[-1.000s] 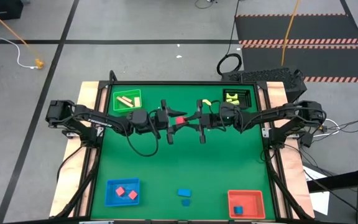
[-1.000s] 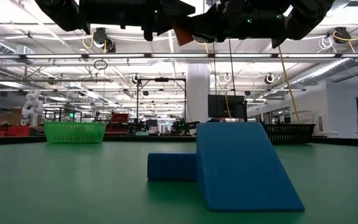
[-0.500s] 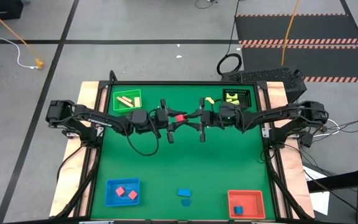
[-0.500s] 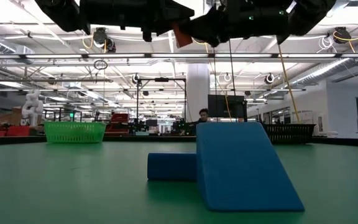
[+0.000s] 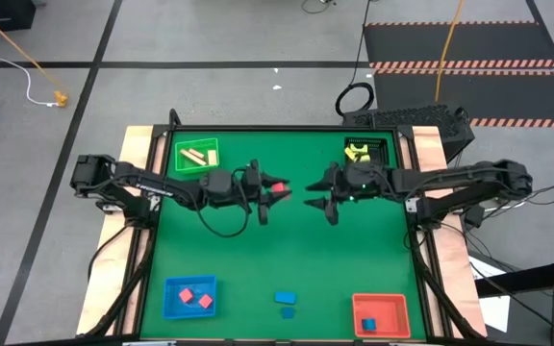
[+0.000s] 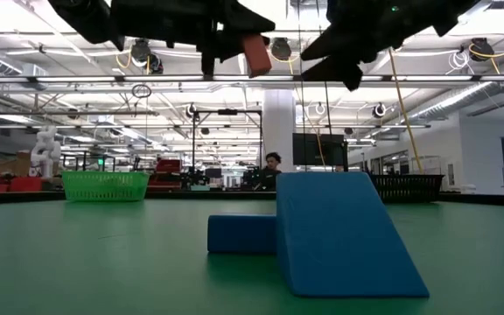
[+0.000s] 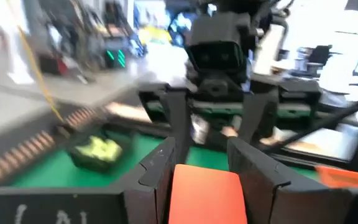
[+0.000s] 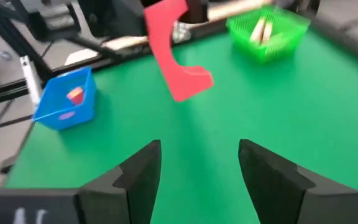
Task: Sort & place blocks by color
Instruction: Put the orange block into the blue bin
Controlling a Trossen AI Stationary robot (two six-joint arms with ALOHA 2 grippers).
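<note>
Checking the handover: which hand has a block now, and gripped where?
The left hand holds the red block, its fingers pressing on opposite sides. The right hand is open and empty.

A grey concrete floor (image 5: 210, 38) is seen all around the green tabletop (image 5: 287, 259), marked off with dark lines. Black mats with red-and-white striped edges (image 5: 460, 65) are laid at the far right, and an orange cable (image 5: 12, 43) is run across the far left. From the low view, a big open hall is shown: white ceiling trusses (image 6: 147, 80), a white column (image 6: 280, 127), a dark monitor (image 6: 319, 150), and a person (image 6: 272, 164) seated way back.
</note>
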